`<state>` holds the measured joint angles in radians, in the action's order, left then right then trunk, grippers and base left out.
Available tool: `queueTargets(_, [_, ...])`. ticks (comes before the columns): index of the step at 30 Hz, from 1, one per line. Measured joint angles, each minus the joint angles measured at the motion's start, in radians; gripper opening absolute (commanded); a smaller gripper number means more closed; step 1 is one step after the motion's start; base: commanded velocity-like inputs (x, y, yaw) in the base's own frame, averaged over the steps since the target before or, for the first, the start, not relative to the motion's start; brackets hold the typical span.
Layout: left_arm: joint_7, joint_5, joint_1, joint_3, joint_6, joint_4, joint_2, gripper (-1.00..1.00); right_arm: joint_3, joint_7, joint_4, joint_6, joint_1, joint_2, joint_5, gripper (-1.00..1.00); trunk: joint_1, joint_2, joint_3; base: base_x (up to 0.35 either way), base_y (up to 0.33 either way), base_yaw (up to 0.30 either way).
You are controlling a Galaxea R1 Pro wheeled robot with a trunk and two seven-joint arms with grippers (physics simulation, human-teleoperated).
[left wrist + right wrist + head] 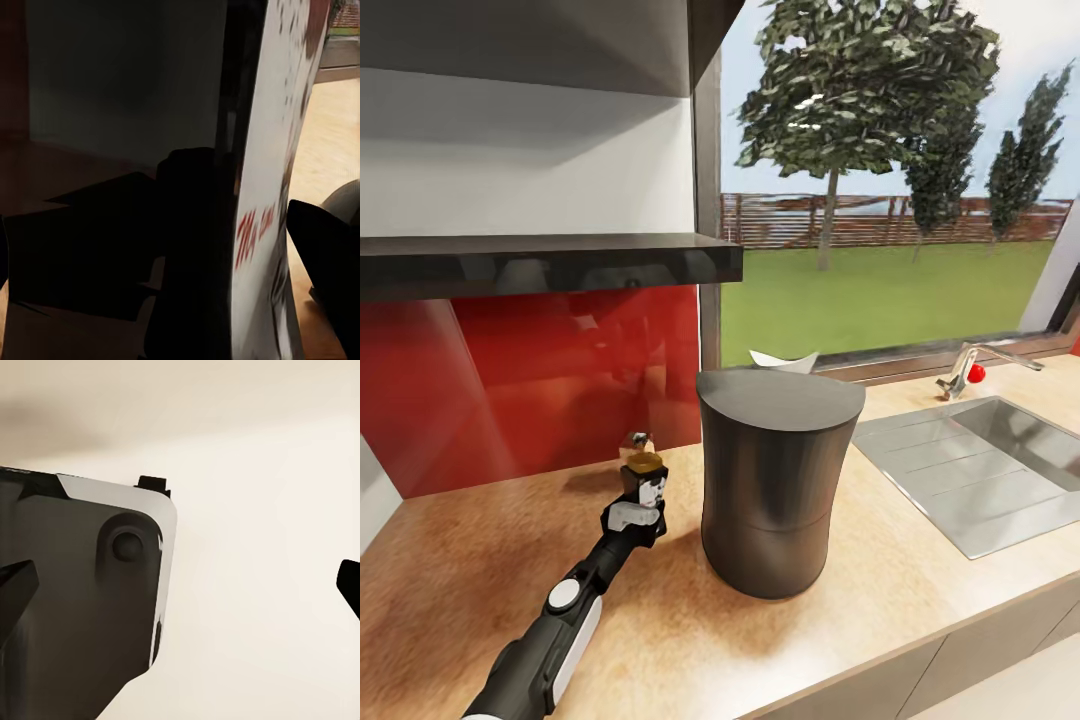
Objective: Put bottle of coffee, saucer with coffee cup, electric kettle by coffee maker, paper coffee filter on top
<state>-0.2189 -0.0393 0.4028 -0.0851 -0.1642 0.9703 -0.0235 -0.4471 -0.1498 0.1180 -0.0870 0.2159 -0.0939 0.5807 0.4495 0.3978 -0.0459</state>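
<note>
The coffee maker (775,480), a tall dark-grey column with a slanted top, stands mid-way along the kitchen countertop (480,580). Just to its left is the bottle of coffee (645,474), dark with a gold-brown lid and a red-and-white label (262,195). My left gripper (638,512) is shut on its lower part, low over the counter. I cannot tell whether the bottle touches the worktop. A whitish paper coffee filter (785,360) peeks out behind the coffee maker by the window sill. My right gripper (180,585) is open, its fingertips (16,585) far apart with nothing between them.
An inset steel sink (980,470) with a tap (965,368) lies right of the coffee maker. A thick dark slab (550,262) juts from the wall above the red backsplash (540,380). The counter's front edge runs along the lower right.
</note>
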Motion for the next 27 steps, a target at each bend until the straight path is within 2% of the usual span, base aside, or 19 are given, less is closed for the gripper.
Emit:
queueTargets(4, [0.0,-0.002,0.001,0.001,-0.003,-0.015,-0.002,-1.0,0.0,0.0,0.0,0.0,0.0,0.0,0.0,1.0,0.0,0.0,0.0,0.0,0.0,0.0])
queueTargets(11, [0.0,-0.002,0.001,-0.006,-0.003,-0.018,-0.02,-1.0,0.0,0.0,0.0,0.0,0.0,0.0,0.0,1.0,0.0,0.0,0.0,0.0,0.0,0.0])
queueTargets(12, [0.0,-0.001,0.001,-0.011,-0.003,-0.018,-0.021,1.0,0.0,0.0,0.0,0.0,0.0,0.0,0.0,1.0,0.0,0.0,0.0,0.0,0.0,0.0])
queueTargets(27, [-0.001,-0.004,0.001,-0.017,-0.006,-0.019,-0.023,1.0,0.0,0.0,0.0,0.0,0.0,0.0,0.0,1.0,0.0,0.0,0.0,0.0,0.0,0.0])
